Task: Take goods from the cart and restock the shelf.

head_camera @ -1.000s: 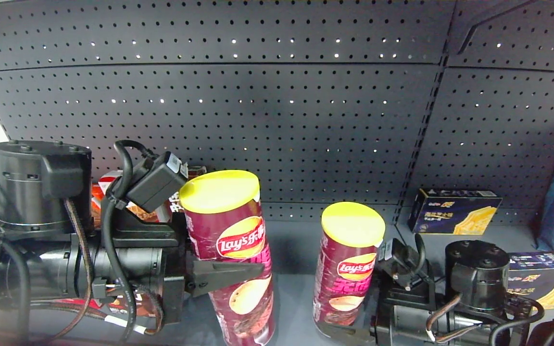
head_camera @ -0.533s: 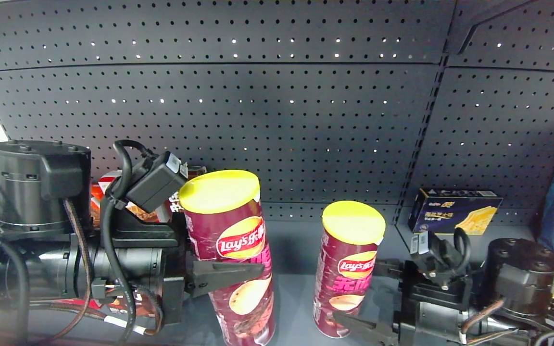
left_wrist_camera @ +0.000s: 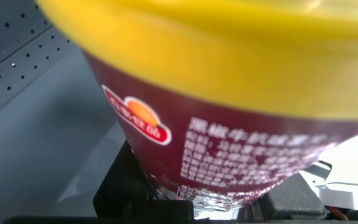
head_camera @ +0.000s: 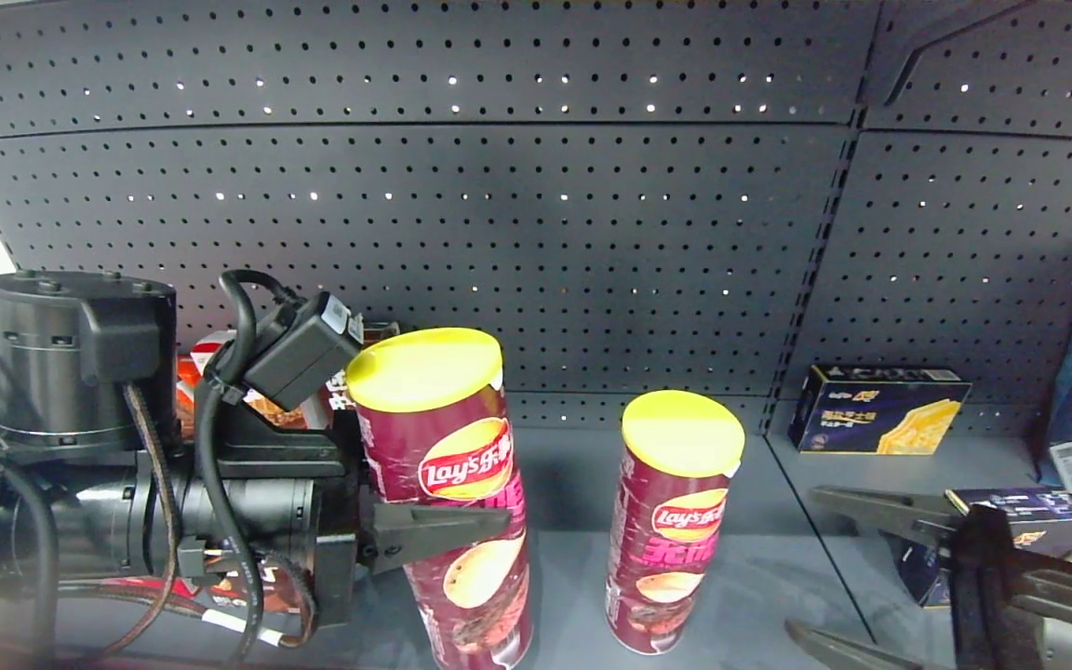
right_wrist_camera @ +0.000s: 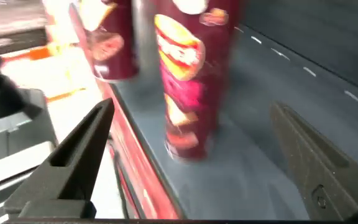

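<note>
We see the first can [head_camera: 676, 521] standing free near the front edge of the shelf [head_camera: 573, 475], right pincer [head_camera: 806, 563] spread apart beside it; left pincer [head_camera: 462, 532] is clamped on the second can [head_camera: 434, 437], not yet released

We see a dark grey shelf [head_camera: 569, 502] carrying the right chip can [head_camera: 676, 521], upright. We cannot tell whether the left chip can [head_camera: 448, 484] touches it. A dark blue snack box [head_camera: 880, 409] lies back right, red packets [head_camera: 201, 368] far left.

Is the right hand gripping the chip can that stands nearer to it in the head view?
No, the right hand is open and apart from that chip can, which stands free on the shelf.
</note>
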Controlling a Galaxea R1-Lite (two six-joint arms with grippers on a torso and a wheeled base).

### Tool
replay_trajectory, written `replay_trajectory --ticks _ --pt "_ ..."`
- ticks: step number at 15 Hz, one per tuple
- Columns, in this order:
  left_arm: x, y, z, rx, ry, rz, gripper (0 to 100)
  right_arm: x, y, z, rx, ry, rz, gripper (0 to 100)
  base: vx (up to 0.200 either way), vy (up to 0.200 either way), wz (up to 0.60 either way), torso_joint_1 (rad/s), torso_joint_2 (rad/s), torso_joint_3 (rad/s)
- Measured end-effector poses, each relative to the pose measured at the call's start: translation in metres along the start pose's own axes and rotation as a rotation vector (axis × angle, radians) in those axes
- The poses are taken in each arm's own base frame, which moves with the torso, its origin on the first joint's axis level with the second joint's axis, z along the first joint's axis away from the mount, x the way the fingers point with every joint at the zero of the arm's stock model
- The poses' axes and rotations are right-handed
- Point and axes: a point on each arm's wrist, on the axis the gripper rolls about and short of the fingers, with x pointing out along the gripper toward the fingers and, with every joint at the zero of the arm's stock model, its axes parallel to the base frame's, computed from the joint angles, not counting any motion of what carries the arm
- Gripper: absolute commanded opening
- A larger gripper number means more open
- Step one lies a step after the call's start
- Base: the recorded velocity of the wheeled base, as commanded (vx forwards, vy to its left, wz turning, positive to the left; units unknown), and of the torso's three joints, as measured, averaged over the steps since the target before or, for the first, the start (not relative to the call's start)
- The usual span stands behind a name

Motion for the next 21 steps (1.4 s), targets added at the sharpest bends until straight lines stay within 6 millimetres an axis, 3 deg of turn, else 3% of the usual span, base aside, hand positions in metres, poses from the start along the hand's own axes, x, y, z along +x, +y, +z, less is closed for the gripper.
replay_trajectory --ticks 4,6,9,13,15,16,21 --pt "-0.001 0.001 0.003 0.004 -0.007 0.005 0 -0.058 0.015 0.022 -0.018 -0.053 -0.307 100 0.000 0.000 0.00 0.000 0.00 0.000" --pt "-0.001 0.002 0.007 0.014 -0.020 0.009 0 -0.087 0.023 0.017 -0.023 -0.107 -0.486 100 0.000 0.000 0.00 0.000 0.00 0.000" --pt "-0.002 0.002 0.011 0.023 -0.031 0.011 0 -0.117 0.034 -0.004 -0.013 -0.122 -0.654 100 0.000 0.000 0.00 0.000 0.00 0.000" --pt "-0.002 0.002 0.011 0.021 -0.029 0.011 0 -0.149 0.050 -0.051 -0.004 -0.064 -0.779 100 0.000 0.000 0.00 0.000 0.00 0.000" --pt "-0.001 0.002 0.010 0.019 -0.026 0.008 0 -0.159 0.058 -0.084 0.005 0.044 -0.799 100 0.000 0.000 0.00 0.000 0.00 0.000" --pt "-0.001 0.002 0.009 0.018 -0.024 0.008 0 -0.160 0.061 -0.089 0.000 0.019 -0.771 100 0.000 0.000 0.00 0.000 0.00 0.000" --pt "0.000 0.002 0.008 0.016 -0.020 0.003 0 -0.158 0.070 -0.097 0.030 -0.083 -0.392 100 0.000 0.000 0.00 0.000 0.00 0.000"
